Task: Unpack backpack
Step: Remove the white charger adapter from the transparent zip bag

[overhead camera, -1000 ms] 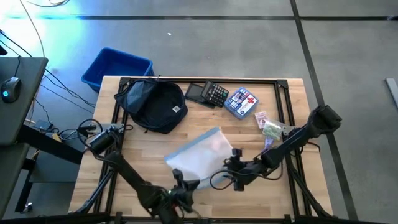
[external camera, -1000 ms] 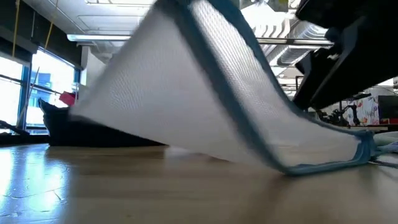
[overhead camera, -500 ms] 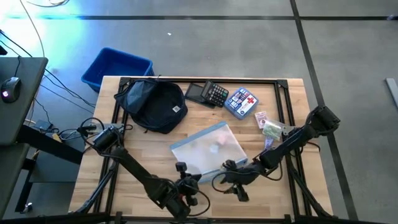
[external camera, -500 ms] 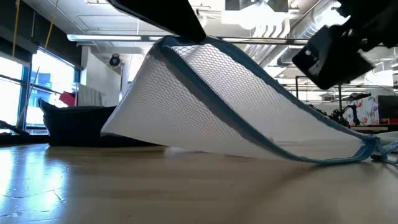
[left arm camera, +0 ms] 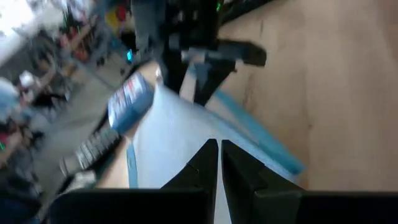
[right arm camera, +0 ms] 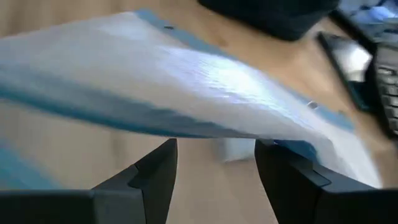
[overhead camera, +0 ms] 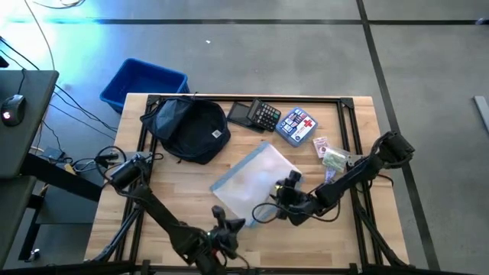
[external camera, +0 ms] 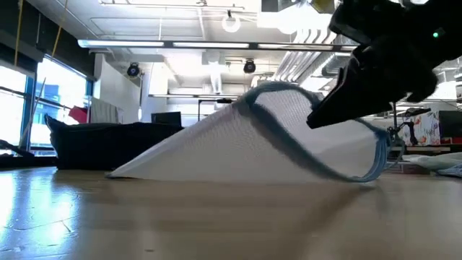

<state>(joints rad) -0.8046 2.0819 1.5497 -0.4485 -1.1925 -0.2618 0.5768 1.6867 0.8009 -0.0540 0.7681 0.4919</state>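
The backpack (overhead camera: 187,130) was parked at the table's (overhead camera: 153,206) far-left corner, slumped and nearly flat, well apart from both grippers, so it probably was pretty much emptied already. Most of its stuff seemed to be laid out along the far edge to the backpack's right: a calculator (overhead camera: 258,114) just beside it, then a blue first-aid pouch (overhead camera: 296,125) with a red cross, then some small packets (overhead camera: 331,156) further right and nearer. A white mesh pouch (overhead camera: 254,182) with blue trim was spread mid-table, on the near-right side of the backpack, one edge humped up off the wood in the low view, likely because that end was being lifted or dragged. The right gripper (overhead camera: 284,195) was set at the pouch's near edge with its fingers (right arm camera: 155,177) spread apart and the pouch (right arm camera: 186,106) hanging right ahead of them; whether anything was really pinched couldn't be told. The left gripper (overhead camera: 218,233) was kept back by the near table edge, far from the backpack, fingers (left arm camera: 205,165) pressed together on nothing, probably just waiting. A blue plastic bin (overhead camera: 144,82) was left on the floor behind the backpack.
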